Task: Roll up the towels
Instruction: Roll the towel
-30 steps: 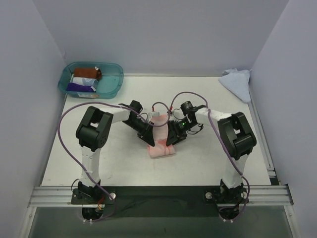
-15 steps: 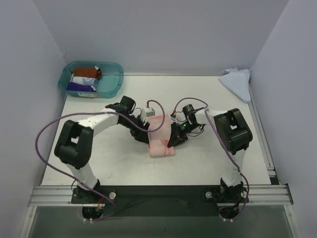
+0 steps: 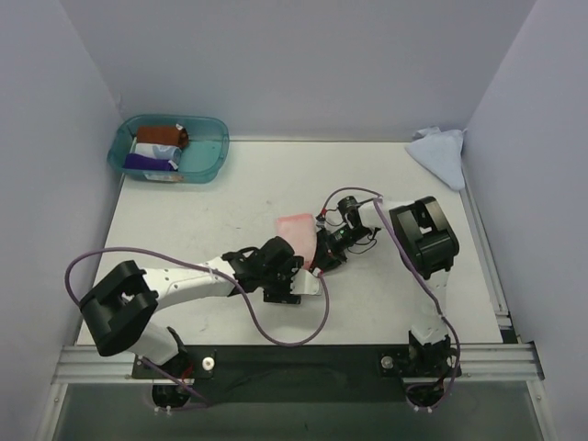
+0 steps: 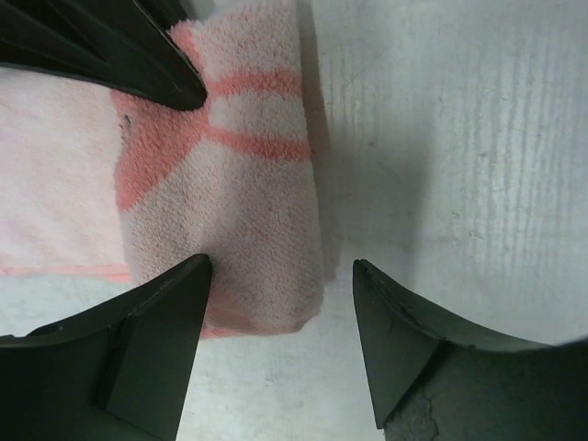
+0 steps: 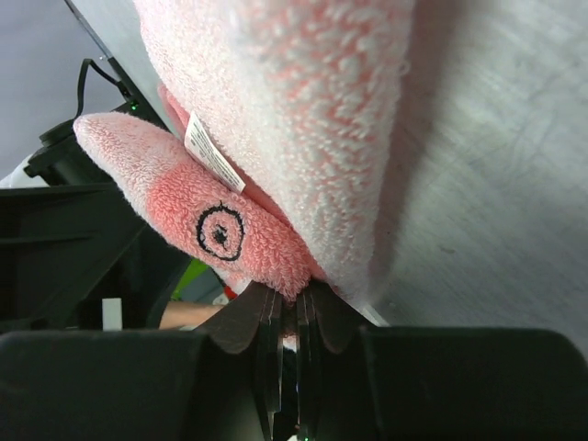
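Pinching pink towel (image 3: pixel 298 227) corner: right gripper (image 5: pixel 296 299), jaws tight | left gripper (image 4: pixel 280 268): jaws wide, astride towel's folded end

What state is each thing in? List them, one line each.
pink towel: partly folded, one edge lifted
light blue towel: unrolled, crumpled, far right corner
teal tub: holds rolled cloths
left gripper: open, straddling the pink towel's folded end
right gripper: shut on the pink towel
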Robot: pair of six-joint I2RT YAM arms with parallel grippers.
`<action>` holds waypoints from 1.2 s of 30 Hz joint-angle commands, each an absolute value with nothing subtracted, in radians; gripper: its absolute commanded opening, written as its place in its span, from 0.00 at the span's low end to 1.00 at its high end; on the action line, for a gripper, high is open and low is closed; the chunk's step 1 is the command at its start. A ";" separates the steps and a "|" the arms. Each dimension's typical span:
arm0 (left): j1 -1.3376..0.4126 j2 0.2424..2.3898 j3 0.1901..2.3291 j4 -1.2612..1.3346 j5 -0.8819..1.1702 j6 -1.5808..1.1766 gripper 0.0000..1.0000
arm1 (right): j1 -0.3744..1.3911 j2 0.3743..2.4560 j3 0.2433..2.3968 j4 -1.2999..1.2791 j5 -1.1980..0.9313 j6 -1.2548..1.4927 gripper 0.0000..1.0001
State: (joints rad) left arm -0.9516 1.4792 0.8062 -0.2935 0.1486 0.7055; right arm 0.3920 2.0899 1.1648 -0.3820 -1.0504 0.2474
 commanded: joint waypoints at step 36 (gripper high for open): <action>-0.660 2.227 1.475 -1.040 0.781 0.726 0.00 | 0.058 1.203 0.801 -0.354 -0.920 -0.241 0.44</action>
State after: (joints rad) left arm -0.6659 2.0880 1.4544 -0.8314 0.7841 0.6922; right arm 0.0357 1.3075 0.8677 -0.3504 -0.8558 -0.0944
